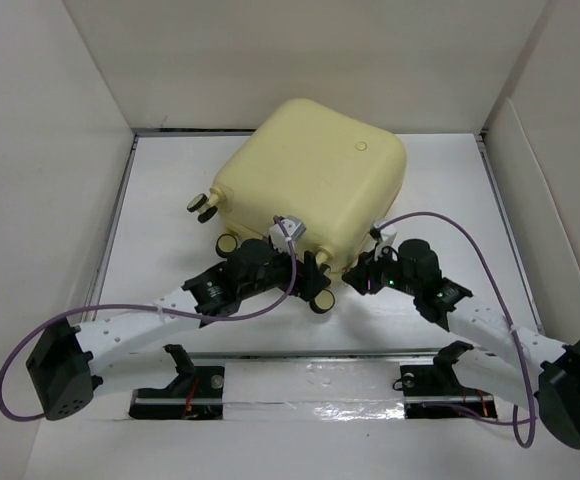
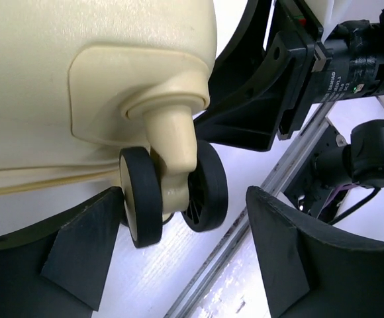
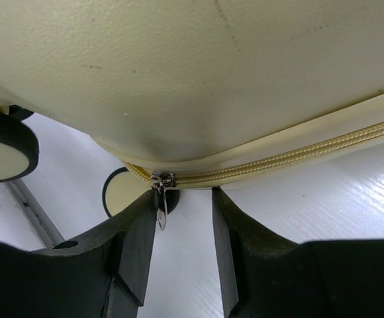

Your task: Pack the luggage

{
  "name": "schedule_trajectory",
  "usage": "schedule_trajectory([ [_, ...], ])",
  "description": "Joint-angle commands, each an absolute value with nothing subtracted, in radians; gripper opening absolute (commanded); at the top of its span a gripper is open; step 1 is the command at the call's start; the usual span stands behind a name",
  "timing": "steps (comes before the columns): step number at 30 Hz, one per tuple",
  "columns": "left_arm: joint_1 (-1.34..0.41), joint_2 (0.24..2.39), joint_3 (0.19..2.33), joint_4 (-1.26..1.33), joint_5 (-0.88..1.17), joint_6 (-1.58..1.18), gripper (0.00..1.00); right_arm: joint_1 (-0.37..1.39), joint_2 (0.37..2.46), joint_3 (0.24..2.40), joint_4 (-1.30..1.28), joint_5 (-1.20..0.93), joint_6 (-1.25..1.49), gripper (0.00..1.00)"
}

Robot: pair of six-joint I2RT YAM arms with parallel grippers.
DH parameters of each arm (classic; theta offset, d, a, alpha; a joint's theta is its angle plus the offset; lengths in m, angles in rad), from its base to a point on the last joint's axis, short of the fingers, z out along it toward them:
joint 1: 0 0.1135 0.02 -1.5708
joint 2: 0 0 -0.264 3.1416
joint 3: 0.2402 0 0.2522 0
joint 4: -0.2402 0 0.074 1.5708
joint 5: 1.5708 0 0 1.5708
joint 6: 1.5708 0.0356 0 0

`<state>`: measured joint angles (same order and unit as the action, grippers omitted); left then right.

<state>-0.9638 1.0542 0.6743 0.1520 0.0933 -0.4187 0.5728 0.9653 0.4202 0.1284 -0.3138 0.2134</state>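
Observation:
The luggage (image 1: 310, 185) is a pale-yellow hard-shell suitcase, closed and lying flat at the table's middle. My left gripper (image 1: 310, 272) is at its near corner. In the left wrist view the gripper (image 2: 185, 195) is open, with a cream-and-black caster wheel (image 2: 172, 192) between its fingertips, the left finger (image 2: 79, 245) close to it. My right gripper (image 1: 362, 268) is at the near right edge. In the right wrist view it (image 3: 183, 199) is open under the yellow zipper (image 3: 298, 156). The metal zipper pull (image 3: 161, 202) hangs against the left finger (image 3: 136, 232).
White walls (image 1: 50, 150) close in the table on three sides. Two more caster wheels (image 1: 205, 205) stick out at the suitcase's left side. A metal rail (image 1: 310, 353) runs across the near edge. The right arm's wrist (image 2: 351, 59) is close beside my left gripper.

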Motion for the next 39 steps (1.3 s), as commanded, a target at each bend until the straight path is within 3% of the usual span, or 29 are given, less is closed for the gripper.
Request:
schedule_trajectory([
  [1,-0.965,1.086,0.729,0.206,0.094,-0.390,0.71,0.597,1.000,0.465,0.238,-0.325,0.212,0.44],
  [3,-0.965,1.092,0.724,0.227,0.095,-0.390,0.66,0.606,1.020,0.462,0.261,-0.321,0.221,0.38],
  [4,-0.965,1.095,0.726,0.235,0.097,-0.388,0.65,0.606,1.034,0.459,0.271,-0.311,0.227,0.27],
  [6,-0.965,1.109,0.732,0.258,0.104,-0.387,0.57,0.617,1.037,0.450,0.297,-0.299,0.245,0.16],
  [7,-0.965,1.117,0.736,0.267,0.112,-0.387,0.50,0.617,1.029,0.446,0.311,-0.292,0.250,0.06],
  [8,-0.965,1.135,0.750,0.276,0.138,-0.384,0.41,0.642,1.023,0.445,0.317,-0.269,0.255,0.02],
  [9,-0.965,1.147,0.759,0.291,0.146,-0.383,0.21,0.655,1.017,0.445,0.318,-0.255,0.261,0.00],
  [12,-0.965,1.184,0.785,0.354,0.163,-0.400,0.00,0.724,0.993,0.443,0.307,-0.210,0.278,0.00],
  [24,-0.965,1.330,0.963,0.607,0.301,-0.529,0.00,1.041,1.012,0.429,0.431,0.032,0.431,0.00],
  [30,-0.994,1.336,0.882,0.835,0.394,-0.670,0.00,1.051,1.167,0.431,0.813,0.098,0.511,0.00],
  [34,-1.066,1.345,0.885,0.845,0.364,-0.637,0.00,1.051,1.261,0.448,1.042,0.103,0.580,0.00],
  [39,-1.075,1.232,0.829,0.819,0.289,-0.608,0.00,1.060,1.053,0.362,0.907,0.236,0.538,0.00],
])
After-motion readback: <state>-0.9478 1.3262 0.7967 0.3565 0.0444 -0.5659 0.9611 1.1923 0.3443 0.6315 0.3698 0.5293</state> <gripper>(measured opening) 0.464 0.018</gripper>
